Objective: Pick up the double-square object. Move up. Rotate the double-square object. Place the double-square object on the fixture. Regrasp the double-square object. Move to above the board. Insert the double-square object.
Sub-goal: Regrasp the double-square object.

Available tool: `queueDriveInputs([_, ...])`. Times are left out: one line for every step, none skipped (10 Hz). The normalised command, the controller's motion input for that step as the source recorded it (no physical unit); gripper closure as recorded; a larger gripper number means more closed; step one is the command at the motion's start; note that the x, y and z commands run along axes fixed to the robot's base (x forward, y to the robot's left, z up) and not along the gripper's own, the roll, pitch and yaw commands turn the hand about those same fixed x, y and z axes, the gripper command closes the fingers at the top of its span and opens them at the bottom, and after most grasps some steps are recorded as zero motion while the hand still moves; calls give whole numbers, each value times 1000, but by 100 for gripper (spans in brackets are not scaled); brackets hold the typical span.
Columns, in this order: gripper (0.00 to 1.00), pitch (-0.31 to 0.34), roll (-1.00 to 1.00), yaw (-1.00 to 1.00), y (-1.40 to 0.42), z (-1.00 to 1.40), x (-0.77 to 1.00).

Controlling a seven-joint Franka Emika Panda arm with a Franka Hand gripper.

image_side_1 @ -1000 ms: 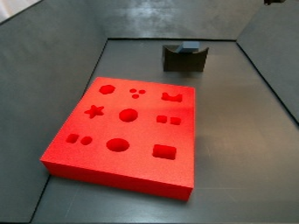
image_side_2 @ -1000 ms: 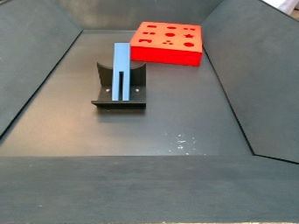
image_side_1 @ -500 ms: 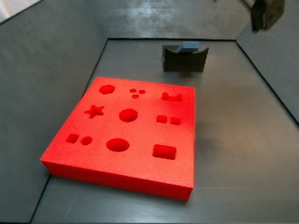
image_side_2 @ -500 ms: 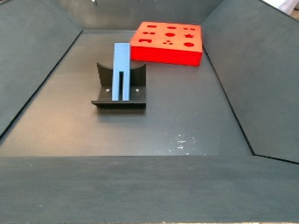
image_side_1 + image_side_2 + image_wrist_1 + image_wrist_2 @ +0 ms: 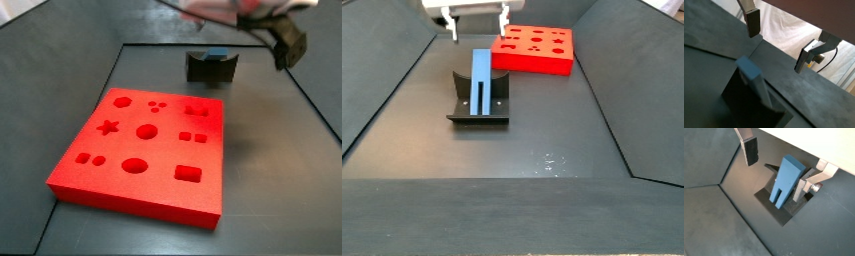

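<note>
Tool: the tool hangs above the fixture, its two fingers spread wide apart with nothing between them.
Double-square object: the slate-blue double-square object leans on the fixture, below the tool and apart from it; in a wrist view it sits in the gap between the fingers but lower down, untouched.
Prongs: its split end points down toward the fixture's base plate in a wrist view.
Board: the red board lies flat on the floor beyond the fixture, well apart from it; its shaped holes hold nothing.
Writing: none can be read.
</note>
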Motion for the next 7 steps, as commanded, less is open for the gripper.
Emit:
queueDriveInputs([0, -88, 73, -13, 22, -1000, 98])
queueDriveInputs([0, -57, 74, -30, 13, -934, 105])
queueDriveInputs([0, -41, 74, -35, 8, -822, 99])
queueDriveInputs([0, -9, 74, -33, 2, -607, 91])
queueDriveInputs([0, 7, 76, -23, -1, -454, 90])
queueDriveInputs([0, 31, 78, -8, -8, -257, 88])
queueDriveInputs([100, 0, 0, 0, 0, 0, 0])
